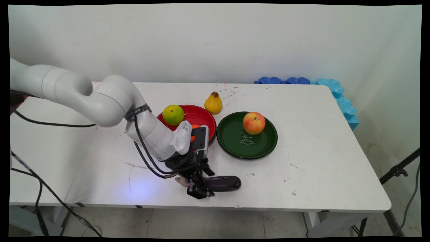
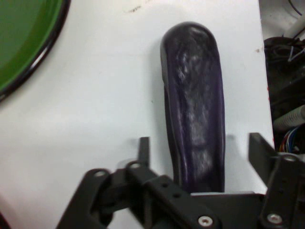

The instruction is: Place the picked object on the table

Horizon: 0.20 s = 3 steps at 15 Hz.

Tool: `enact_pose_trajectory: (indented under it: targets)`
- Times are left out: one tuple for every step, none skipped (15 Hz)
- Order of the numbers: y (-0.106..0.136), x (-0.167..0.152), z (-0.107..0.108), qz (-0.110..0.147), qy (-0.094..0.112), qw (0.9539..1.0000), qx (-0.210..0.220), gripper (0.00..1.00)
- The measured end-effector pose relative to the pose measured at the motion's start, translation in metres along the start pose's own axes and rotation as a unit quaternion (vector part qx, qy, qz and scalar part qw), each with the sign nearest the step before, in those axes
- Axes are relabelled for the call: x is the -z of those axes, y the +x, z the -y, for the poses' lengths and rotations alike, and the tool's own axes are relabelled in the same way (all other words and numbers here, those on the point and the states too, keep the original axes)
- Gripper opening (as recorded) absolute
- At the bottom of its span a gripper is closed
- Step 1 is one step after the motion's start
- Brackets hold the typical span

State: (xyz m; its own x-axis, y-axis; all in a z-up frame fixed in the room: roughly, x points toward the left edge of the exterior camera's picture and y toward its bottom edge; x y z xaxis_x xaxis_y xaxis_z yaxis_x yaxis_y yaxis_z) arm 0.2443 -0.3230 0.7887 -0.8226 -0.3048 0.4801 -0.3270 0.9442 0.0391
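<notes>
While untouched, eggplant lies between spread fingers.

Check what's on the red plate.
A green apple sits on the red plate. Something orange shows at its near edge, but the arm covers most of it.
</notes>
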Motion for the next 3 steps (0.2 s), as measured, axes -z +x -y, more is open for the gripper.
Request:
enact_pose_trajectory:
  targets:
    - [0.001, 0.0006, 0.0001, -0.002, 0.001, 1.0, 0.0, 1.0]
    - [0.0032, 0.0037, 0.0007, -0.005, 0.002, 1.0, -0.002, 1.0]
    - [0.0062, 0.0092, 0.0018, -0.008, 0.004, 1.0, -0.004, 1.0]
